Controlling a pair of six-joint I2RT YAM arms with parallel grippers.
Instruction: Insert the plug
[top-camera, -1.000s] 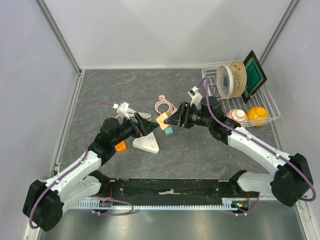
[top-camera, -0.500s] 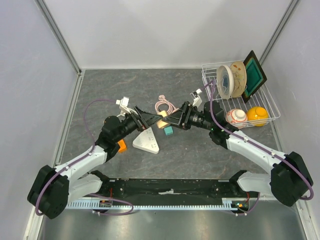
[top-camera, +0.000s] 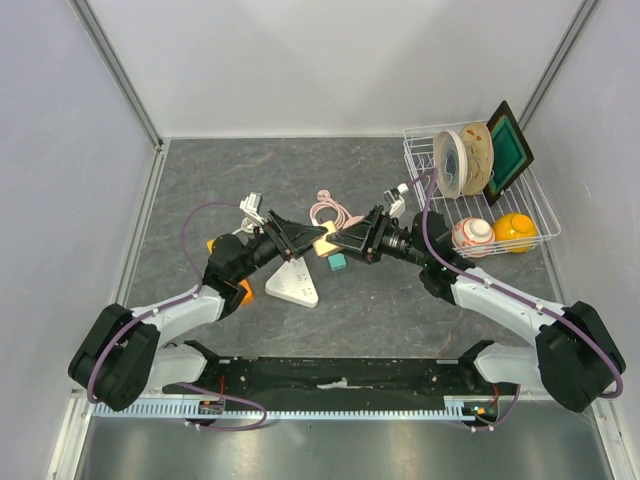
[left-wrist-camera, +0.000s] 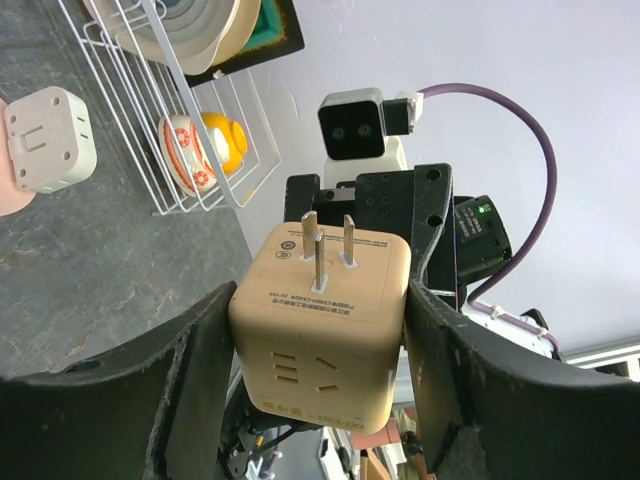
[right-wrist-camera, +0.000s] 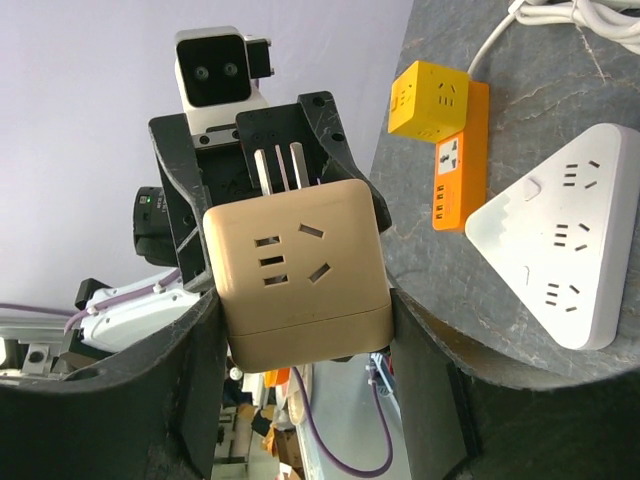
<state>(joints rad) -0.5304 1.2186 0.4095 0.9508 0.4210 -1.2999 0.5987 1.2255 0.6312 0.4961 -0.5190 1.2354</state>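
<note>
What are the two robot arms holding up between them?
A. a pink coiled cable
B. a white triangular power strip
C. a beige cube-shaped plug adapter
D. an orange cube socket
C: both wrist views show the beige cube-shaped plug adapter clamped between dark fingers, off the table.

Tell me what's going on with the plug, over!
Left gripper and right gripper both shut on beige cube plug, mid-air. White triangle strip nearby, sockets empty. Nothing blocking.

One tan plug cube (left-wrist-camera: 320, 330), one white triangular power strip (top-camera: 293, 287), one orange strip (right-wrist-camera: 460, 190), one wire rack (top-camera: 447, 208).
</note>
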